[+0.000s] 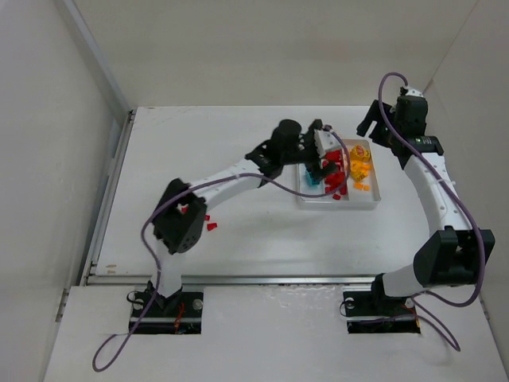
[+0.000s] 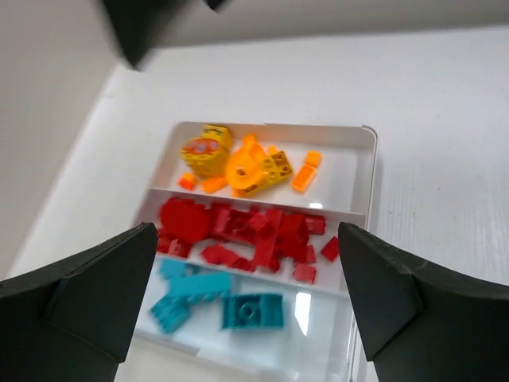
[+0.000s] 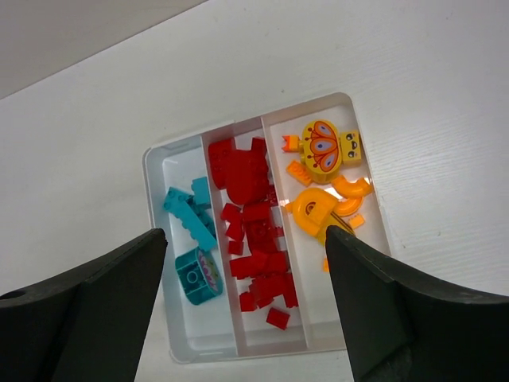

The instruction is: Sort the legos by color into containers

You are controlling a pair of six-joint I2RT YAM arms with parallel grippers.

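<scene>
The white tray (image 1: 374, 204) holds the legos in three long containers. Teal legos (image 2: 215, 298) fill the left one, red legos (image 2: 254, 235) the middle, orange-yellow legos (image 2: 246, 163) the right. My left gripper (image 1: 322, 165) hovers over the tray's left half, open, nothing between its fingers (image 2: 95, 294); a teal block lies below the gap. My right gripper (image 1: 371, 127) hangs above and behind the tray, open and empty. In the right wrist view the tray (image 3: 155, 207) shows teal (image 3: 191, 231), red (image 3: 254, 231) and orange (image 3: 322, 175) pieces.
A few loose red legos (image 1: 209, 223) lie on the white table beside the left arm's elbow. White walls close in the table at the left, back and right.
</scene>
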